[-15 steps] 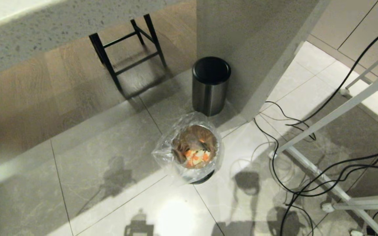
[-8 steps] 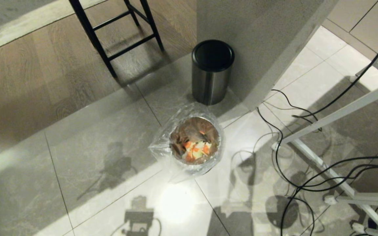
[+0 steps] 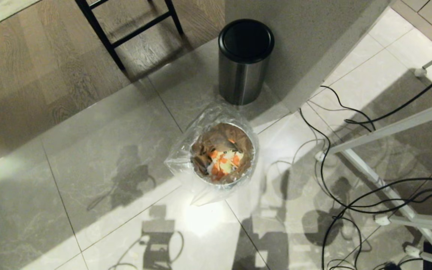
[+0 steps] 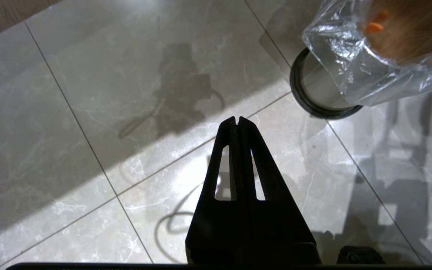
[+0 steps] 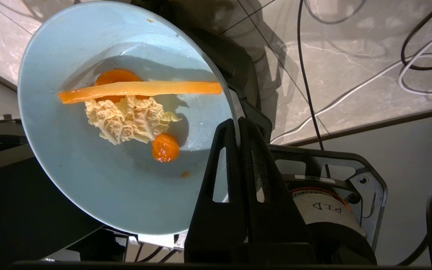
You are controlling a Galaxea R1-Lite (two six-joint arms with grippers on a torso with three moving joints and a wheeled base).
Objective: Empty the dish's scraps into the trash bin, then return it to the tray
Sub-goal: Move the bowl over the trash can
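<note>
In the right wrist view my right gripper (image 5: 237,120) is shut on the rim of the pale-blue dish (image 5: 88,180). The dish holds the scraps (image 5: 129,112): carrot slices, a long orange strip and a pale crinkled leaf. The trash bin (image 3: 221,189), steel with a clear bag round its rim, stands on the floor tiles mid-frame in the head view and has food in it; neither arm shows in that view. My left gripper (image 4: 237,119) hangs shut and empty over the tiles, apart from the trash bin (image 4: 315,88). The tray is out of view.
A second steel bin with a black domed lid (image 3: 245,60) stands behind the bagged bin, against a grey pillar (image 3: 294,45). Black stool legs (image 3: 126,33) stand at the back left. Black cables (image 3: 351,195) and a white stand frame (image 3: 392,127) cover the floor on the right.
The head view has tilted further down: both bins and the stool slid up the picture and look nearer. The counter top at the upper left has almost left the frame.
</note>
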